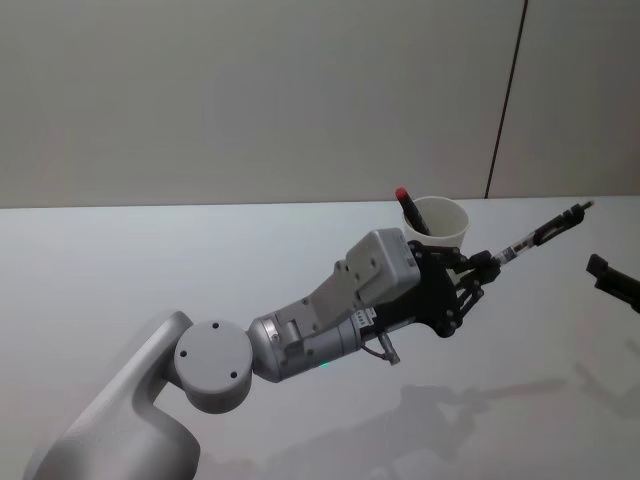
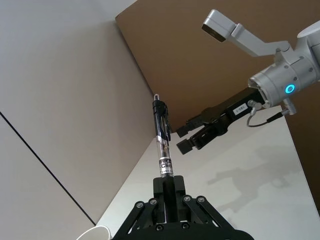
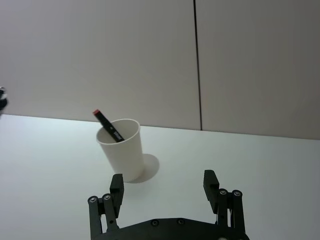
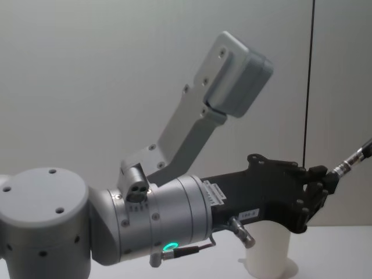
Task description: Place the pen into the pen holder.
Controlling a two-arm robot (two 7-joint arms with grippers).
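Note:
The pen holder (image 1: 444, 222) is a white paper cup (image 3: 123, 152) at the back of the table. The pen (image 1: 409, 210), dark with a red tip (image 3: 106, 125), stands leaning inside it. My left gripper (image 1: 484, 268) hovers just in front and to the right of the cup (image 4: 268, 249). It is shut on a second pen (image 2: 162, 137) with a clear barrel and black clip, which points up and right (image 1: 541, 235). My right gripper (image 3: 164, 184) hangs open farther right (image 1: 603, 268), facing the cup, with nothing between its fingers (image 2: 186, 145).
The white table (image 1: 150, 270) runs back to a grey wall with a dark vertical seam (image 1: 505, 100). My left arm (image 1: 300, 340) stretches across the middle of the table.

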